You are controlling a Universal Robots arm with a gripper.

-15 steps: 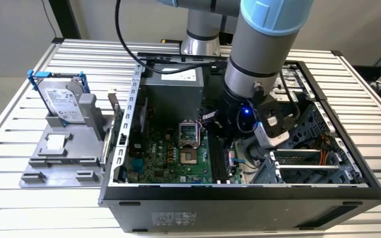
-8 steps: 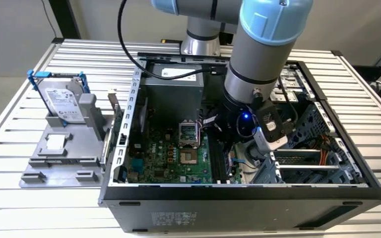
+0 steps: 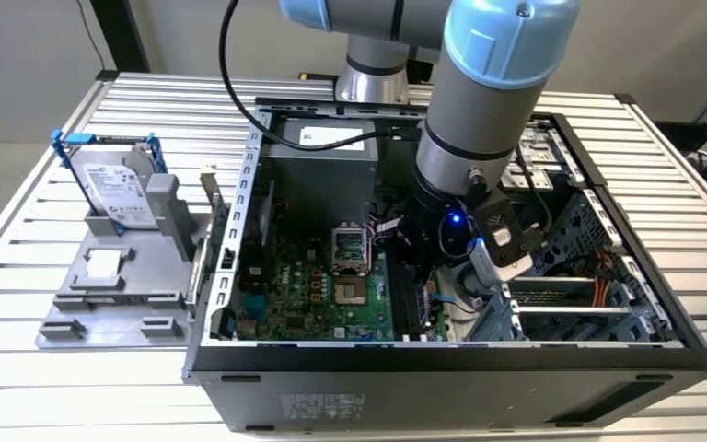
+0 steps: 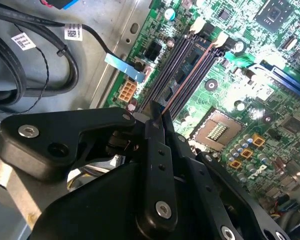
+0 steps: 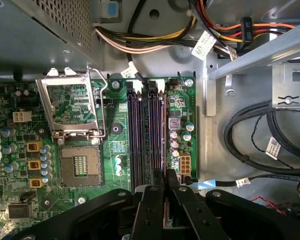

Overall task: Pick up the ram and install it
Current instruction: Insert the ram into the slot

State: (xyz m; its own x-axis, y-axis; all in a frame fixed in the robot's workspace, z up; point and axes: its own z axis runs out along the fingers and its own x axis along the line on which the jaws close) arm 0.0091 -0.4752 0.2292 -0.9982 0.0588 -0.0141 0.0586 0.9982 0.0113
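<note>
Exterior view first: saw the arm (image 3: 489, 101) plunged down into the open PC case (image 3: 452, 364) on the slatted table (image 3: 34, 387), wrist parked low over the motherboard (image 3: 317, 295), with the metal drive cage (image 3: 574, 276) crowding it on the exterior view's right and the power supply (image 3: 323, 170) right behind. Spotted a hard drive (image 3: 121, 189) in a blue frame propped upright on a gray fixture (image 3: 108, 295), well apart, outside the case on the exterior view's left. Second wrist view next: caught the gripper (image 4: 157, 117) with fingers squeezed nearly together, pinching the near end of the ram (image 4: 185, 70), which stood on edge along one of the long black slots (image 4: 172, 55). Couldn't tell whether seated all the way down. Noticed a cable with a blue tab (image 4: 124, 67) just beside that end of the slots, plus fat black cables (image 4: 35, 65) looping near it on the case floor. First wrist view last: looked straight down on the same slots, fingers clamped close at their near end, empty CPU socket (image 5: 80, 165) off to one side and a bundle of coloured wires (image 5: 155, 42) past the far end.
</note>
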